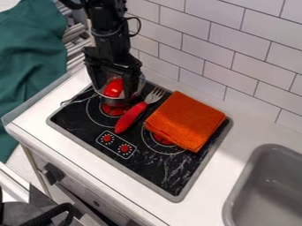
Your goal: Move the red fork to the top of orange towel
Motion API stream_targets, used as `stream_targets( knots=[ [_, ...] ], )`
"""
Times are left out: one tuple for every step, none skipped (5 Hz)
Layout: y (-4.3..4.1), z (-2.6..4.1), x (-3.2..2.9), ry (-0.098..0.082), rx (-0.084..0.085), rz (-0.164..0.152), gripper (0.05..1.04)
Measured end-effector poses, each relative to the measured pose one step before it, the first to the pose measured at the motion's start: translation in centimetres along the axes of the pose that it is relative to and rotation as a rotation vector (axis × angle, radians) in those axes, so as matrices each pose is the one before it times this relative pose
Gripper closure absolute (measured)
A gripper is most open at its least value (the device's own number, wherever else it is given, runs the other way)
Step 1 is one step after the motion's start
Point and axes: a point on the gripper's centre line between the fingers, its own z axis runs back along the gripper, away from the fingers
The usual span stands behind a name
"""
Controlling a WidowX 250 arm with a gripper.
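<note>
Camera view: the fork (133, 115) lies on the stove (159, 170), beside the gripper (113, 92) on its sink (237, 187) side, tines toward the tiled wall (221, 66). The towel (186, 121) is just past the fork, farther from the gripper. The gripper hangs at the pot (108, 101), fingers spread either side of a red object (113, 88). Step in hand, as judged: approach the fork. Raise the gripper clear of the pot, centre it above the fork's handle, align to pinch across its narrow width, then lower and close. Avoid snagging the towel. Count: one fork, one towel, one pot, one red object, two knobs (125, 148), one sink.
</note>
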Motion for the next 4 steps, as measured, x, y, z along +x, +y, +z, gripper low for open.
stream_targets(
  knots=[
    [-0.127, -0.877, -0.631, 0.0326, -0.0086, 0.0087, 0.075],
    [-0.141, -0.897, -1.547, 0.0341, -0.0022, 0.0162, 0.075],
    [0.205, -0.71, -0.764, 0.0033, -0.0087, 0.0117, 0.075],
    [-0.121, -1.903, -1.358, 0.0335, -0.0043, 0.0056, 0.075]
  ],
)
